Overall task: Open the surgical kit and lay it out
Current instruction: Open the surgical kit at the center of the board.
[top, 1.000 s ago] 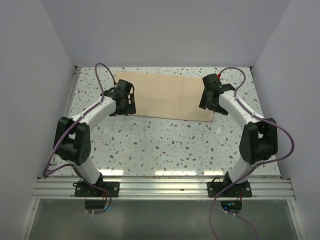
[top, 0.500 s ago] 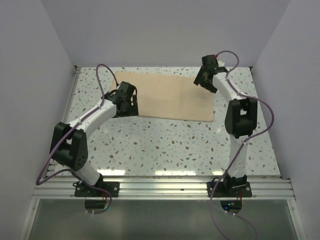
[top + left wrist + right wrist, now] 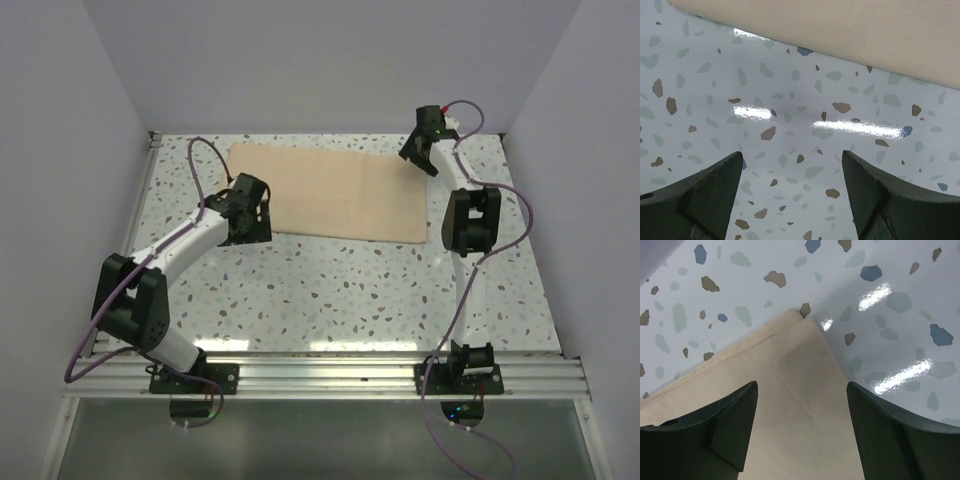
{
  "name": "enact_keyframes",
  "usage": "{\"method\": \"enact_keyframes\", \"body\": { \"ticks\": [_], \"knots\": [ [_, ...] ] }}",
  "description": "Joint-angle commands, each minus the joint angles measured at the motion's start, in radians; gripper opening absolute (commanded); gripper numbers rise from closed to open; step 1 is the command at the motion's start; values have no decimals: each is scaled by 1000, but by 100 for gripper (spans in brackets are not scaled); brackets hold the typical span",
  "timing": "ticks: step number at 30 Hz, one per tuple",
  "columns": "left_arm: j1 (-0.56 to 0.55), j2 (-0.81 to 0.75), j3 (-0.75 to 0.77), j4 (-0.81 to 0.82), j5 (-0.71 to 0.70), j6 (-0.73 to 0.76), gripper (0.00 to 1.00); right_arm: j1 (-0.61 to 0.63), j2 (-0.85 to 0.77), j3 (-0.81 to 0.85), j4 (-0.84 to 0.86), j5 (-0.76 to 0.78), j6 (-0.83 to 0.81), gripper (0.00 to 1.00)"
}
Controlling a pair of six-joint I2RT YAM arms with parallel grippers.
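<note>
The surgical kit shows as a flat tan cloth wrap point(image 3: 330, 195) lying folded at the back of the table. My left gripper point(image 3: 248, 208) hovers at the wrap's near left edge. In the left wrist view its jaws point(image 3: 792, 160) stand open over bare speckled table, and the cloth edge point(image 3: 850, 30) lies just beyond them. My right gripper point(image 3: 421, 152) reaches to the wrap's far right corner. In the right wrist view it point(image 3: 802, 390) is open above that corner of the cloth point(image 3: 790, 355), with nothing between the fingers.
White speckled tabletop point(image 3: 330, 290) surrounded by grey walls on the left, back and right. A metal rail point(image 3: 320, 375) with both arm bases runs along the near edge. The right arm is stretched far back beside the right wall.
The right arm has stretched back, carrying its gripper from the wrap's right edge to its far right corner, its jaws narrowing a little. The left gripper drifted slightly left and nearer.
</note>
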Motion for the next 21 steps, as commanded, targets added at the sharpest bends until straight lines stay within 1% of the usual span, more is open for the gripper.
{"method": "enact_keyframes", "body": {
  "ticks": [1,6,10,13,14,16,17,19,20,21],
  "knots": [
    [3,-59,-17,-6,-24,-35,84,-3,43,85,18,24,-17,75],
    [3,-63,-37,-13,-16,-48,84,-3,112,142,34,73,-26,74],
    [1,-66,-49,-15,-16,-49,84,-14,134,160,36,113,-22,73],
    [3,-58,-49,-15,-15,-46,84,-21,143,156,54,118,-17,67],
    [3,-56,-48,-15,-15,-43,84,-23,148,159,56,115,-17,59],
    [3,-49,-42,-15,-13,-40,84,-21,155,166,58,104,-20,48],
    [3,-46,-40,-15,-13,-37,84,-23,154,165,58,98,-22,40],
    [1,-38,-36,-15,-12,-37,84,-21,151,150,62,85,-22,32],
    [3,-35,-34,-13,-10,-35,84,-23,145,142,64,82,-25,24],
    [1,-33,-33,-12,-9,-34,84,-23,139,134,65,84,-23,20]
  ]
}}
